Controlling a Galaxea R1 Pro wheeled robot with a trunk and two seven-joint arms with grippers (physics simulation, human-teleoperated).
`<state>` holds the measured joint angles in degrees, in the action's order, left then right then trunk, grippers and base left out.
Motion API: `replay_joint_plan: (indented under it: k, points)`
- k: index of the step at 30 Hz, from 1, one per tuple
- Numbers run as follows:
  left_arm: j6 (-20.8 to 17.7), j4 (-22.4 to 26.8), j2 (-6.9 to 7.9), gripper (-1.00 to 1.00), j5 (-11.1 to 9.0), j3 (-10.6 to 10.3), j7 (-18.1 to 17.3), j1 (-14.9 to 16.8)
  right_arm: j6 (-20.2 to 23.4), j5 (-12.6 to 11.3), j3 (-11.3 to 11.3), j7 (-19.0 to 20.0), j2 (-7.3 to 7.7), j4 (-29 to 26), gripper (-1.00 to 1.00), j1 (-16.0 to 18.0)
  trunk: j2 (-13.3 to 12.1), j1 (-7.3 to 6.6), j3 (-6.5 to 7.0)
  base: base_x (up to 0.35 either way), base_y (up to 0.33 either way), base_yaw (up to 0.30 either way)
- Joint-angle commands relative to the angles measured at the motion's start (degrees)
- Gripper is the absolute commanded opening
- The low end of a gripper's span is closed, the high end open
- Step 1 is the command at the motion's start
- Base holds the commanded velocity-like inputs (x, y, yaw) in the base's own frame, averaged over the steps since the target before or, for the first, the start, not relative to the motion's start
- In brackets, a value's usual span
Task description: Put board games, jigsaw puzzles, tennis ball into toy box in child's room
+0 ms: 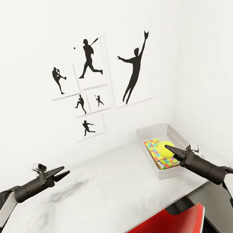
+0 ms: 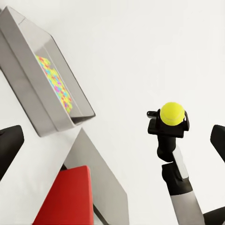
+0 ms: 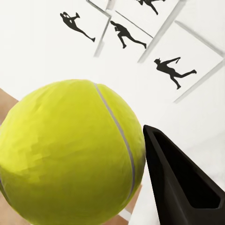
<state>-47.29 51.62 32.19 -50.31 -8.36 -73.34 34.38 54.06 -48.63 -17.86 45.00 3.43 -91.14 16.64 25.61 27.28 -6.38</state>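
Head view: right hand [image 1: 169, 148] grips the tennis ball [image 1: 166, 148] short of the toy box [image 1: 153, 130]; left hand [image 1: 63, 172] open, empty.

Surface [image 1: 117, 191] spans the foreground, wall behind it. Toy box [image 1: 154, 130] sits at the surface's far right end, near the corner of the walls. Jigsaw puzzles [image 1: 151, 147] lie in the toy box. Tennis ball [image 1: 166, 148] is held up in front of the toy box, at the right pincer [image 1: 169, 148]. Left pincer [image 1: 61, 172] is over the surface's left part, well apart from the toy box. Chair [image 1: 164, 229] stands before the surface's near edge, right of centre. Pictures [image 1: 96, 82] hang on the wall behind, left of the toy box.
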Motion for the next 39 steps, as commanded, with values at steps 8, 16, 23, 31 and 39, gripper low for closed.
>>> replay_joint_plan:
  k: [8,16,23,31,39]
  points:
    - [-0.53,-0.03,0.07,1.00,-0.40,-0.24,-0.05,0.08,0.35,-0.06,-0.02,0.00,0.00,0.02,-1.00,0.06,0.12,0.04,-0.12,0.067,-0.056,0.000]
    - [-0.52,-0.02,0.07,1.00,-0.40,-0.26,-0.05,0.08,0.41,-0.06,-0.58,-0.87,0.04,0.00,-1.00,0.12,0.12,0.04,-0.12,0.002,-0.002,0.000]
    - [-0.46,-0.03,0.03,1.00,-0.40,-0.26,0.02,0.08,5.79,0.11,-1.14,-17.08,5.32,0.63,-1.00,8.90,0.12,0.04,-0.12,0.000,0.000,0.000]
    - [-0.44,-0.03,0.05,1.00,-0.40,-0.26,0.04,0.08,5.94,0.47,4.21,-36.92,7.53,15.76,-1.00,24.82,0.12,0.04,-0.12,0.000,0.000,0.000]
    - [-0.44,-0.03,0.07,1.00,-0.40,-0.19,0.02,0.08,5.94,0.56,13.66,-58.65,9.16,32.05,-1.00,33.80,0.12,0.04,-0.12,0.000,0.000,0.000]
